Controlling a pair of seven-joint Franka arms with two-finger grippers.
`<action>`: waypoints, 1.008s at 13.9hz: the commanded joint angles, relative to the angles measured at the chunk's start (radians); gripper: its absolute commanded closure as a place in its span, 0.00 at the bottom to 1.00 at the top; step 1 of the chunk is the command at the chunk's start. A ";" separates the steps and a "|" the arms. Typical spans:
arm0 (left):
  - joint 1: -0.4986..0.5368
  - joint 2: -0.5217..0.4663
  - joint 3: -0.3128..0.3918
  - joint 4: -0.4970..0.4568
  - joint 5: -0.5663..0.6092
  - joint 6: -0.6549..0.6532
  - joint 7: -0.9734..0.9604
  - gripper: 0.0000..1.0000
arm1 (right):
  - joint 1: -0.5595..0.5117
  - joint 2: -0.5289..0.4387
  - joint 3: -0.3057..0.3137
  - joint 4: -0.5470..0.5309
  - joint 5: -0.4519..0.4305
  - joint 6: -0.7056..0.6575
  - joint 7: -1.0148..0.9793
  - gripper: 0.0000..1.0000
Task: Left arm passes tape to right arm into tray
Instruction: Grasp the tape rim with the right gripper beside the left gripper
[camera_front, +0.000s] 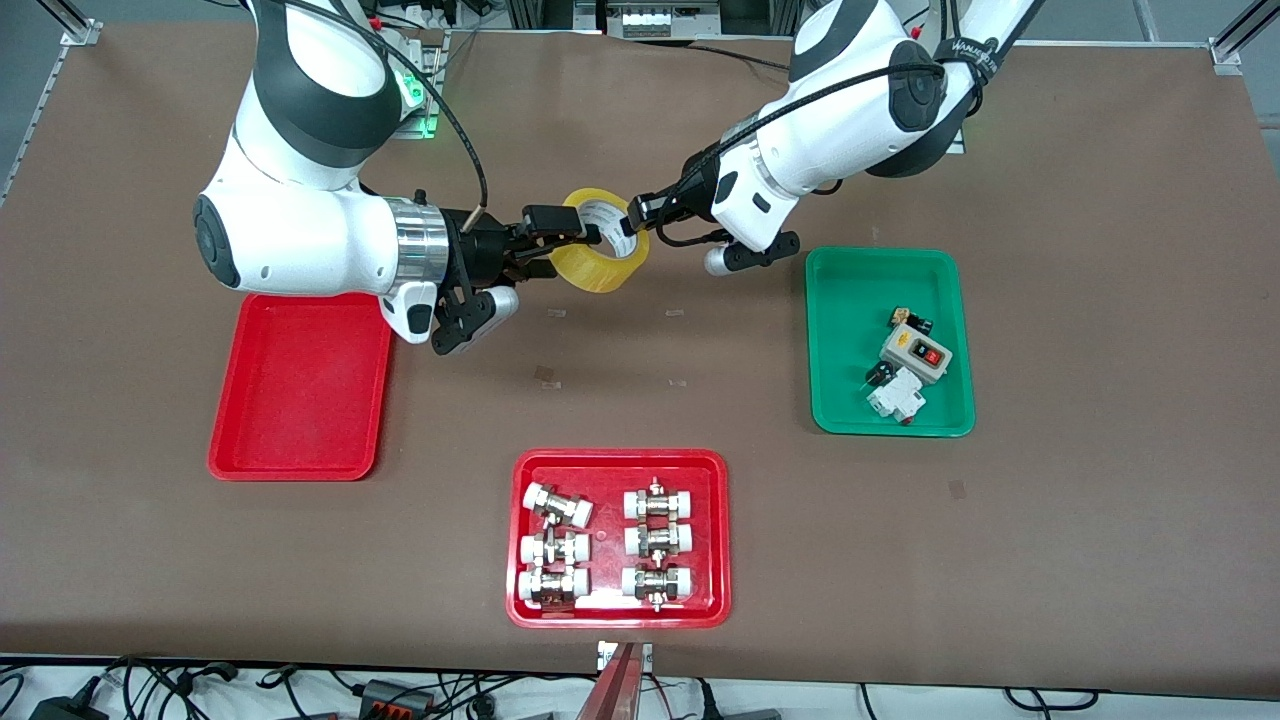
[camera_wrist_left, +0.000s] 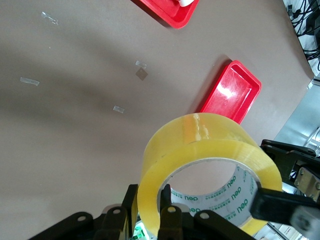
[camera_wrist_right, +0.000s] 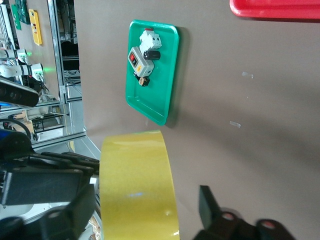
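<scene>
The wide yellow translucent tape roll (camera_front: 600, 243) hangs over the brown table, up from the plain red plastic tray (camera_front: 300, 390). The left gripper (camera_front: 632, 215) clamps its wall. The right gripper (camera_front: 560, 228) straddles the other side, fingers partly open.

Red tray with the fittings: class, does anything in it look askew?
Yes. In the tray, five fittings sit level in rows, but the fitting farthest from the front camera on the right arm's side lies tilted.
</scene>
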 joint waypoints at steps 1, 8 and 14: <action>0.005 -0.011 -0.004 0.012 -0.029 -0.005 -0.002 0.89 | -0.003 0.008 -0.004 0.016 0.021 -0.024 0.001 0.52; 0.005 -0.009 -0.006 0.011 -0.029 -0.005 -0.003 0.87 | -0.006 0.008 -0.006 0.019 0.023 -0.029 0.001 0.62; 0.007 -0.014 -0.004 0.011 -0.029 -0.009 -0.016 0.00 | -0.006 0.008 -0.007 0.019 0.023 -0.029 -0.012 0.62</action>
